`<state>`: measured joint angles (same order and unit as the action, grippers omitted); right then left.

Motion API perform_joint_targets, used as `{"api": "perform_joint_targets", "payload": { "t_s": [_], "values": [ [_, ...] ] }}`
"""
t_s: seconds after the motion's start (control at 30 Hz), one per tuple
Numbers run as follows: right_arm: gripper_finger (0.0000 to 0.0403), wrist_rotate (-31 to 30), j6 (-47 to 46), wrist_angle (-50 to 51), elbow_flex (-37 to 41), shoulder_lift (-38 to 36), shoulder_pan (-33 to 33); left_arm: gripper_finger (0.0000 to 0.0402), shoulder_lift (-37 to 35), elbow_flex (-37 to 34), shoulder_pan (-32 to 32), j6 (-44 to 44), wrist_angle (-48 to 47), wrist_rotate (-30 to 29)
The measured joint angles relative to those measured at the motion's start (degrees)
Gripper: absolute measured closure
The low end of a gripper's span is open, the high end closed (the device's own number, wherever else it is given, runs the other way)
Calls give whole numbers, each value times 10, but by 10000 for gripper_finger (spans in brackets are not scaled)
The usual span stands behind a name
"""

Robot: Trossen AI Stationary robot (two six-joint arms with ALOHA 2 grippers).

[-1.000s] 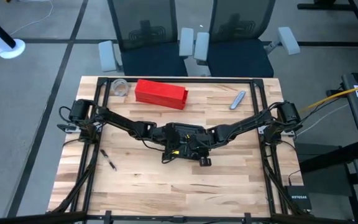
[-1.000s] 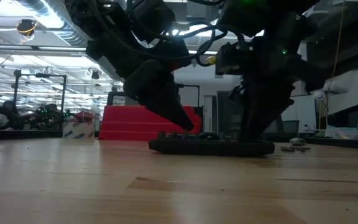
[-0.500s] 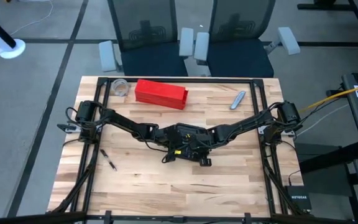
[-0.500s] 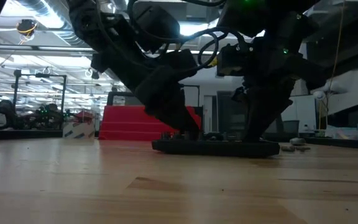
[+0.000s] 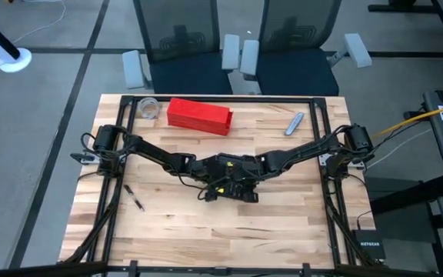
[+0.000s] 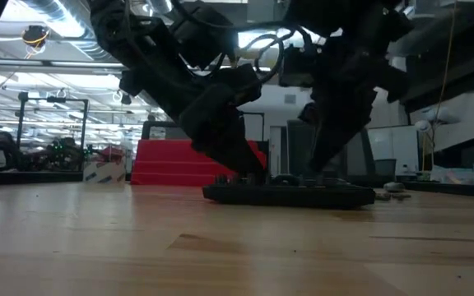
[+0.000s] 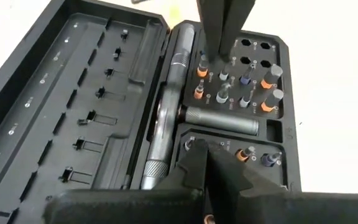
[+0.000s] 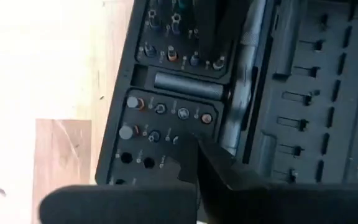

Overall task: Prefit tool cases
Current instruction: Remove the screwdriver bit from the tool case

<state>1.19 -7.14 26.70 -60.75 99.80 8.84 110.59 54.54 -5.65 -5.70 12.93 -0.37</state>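
Observation:
The black tool case (image 5: 233, 183) lies open and flat on the table's middle. In the left wrist view its slotted lid half (image 7: 73, 106) is beside the tray half (image 7: 241, 93), which holds bits and a metal driver handle (image 7: 166, 118). My left gripper (image 7: 196, 148) is shut, its tips down at one bit block of the tray. My right gripper (image 8: 194, 142) is shut too, and in the left wrist view its tips (image 7: 207, 59) stand at the other bit block. In the low view both grippers come down onto the case (image 6: 290, 193). My left gripper has its shut fingertips (image 7: 191, 152) on the bit block (image 7: 229, 152) at one end of the tray, slanting down from the table's left. Whether a bit sits between them, I cannot tell. My right gripper has its shut fingertips (image 7: 211, 43) on the edge of the other bit block (image 7: 241, 81), beside the driver handle, coming from above. The case lies flat on the table.
A long red box (image 5: 198, 115) lies toward the far edge, with a clear round container (image 5: 148, 108) to its left. A small metal tool (image 5: 294, 123) lies far right, and a pen (image 5: 134, 198) near left. Bare wood (image 5: 229, 231) lies along the near side.
My left gripper has come down and rightward onto the case's left end and tipped steeper. My right gripper has risen a little above the case. The case has slid a little toward the table's right.

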Motion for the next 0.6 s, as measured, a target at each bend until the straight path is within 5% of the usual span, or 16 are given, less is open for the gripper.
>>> {"api": "perform_joint_targets", "payload": {
  "t_s": [0.33, 0.6],
  "values": [
    [403, -42, 13, 148, 18, -88, -53, 401, 0, 0, 0, -5, -10, 1],
    [403, -26, -45, 166, 122, -186, -110, 401, 0, -1, 6, -6, -10, 5]
  ]
}}
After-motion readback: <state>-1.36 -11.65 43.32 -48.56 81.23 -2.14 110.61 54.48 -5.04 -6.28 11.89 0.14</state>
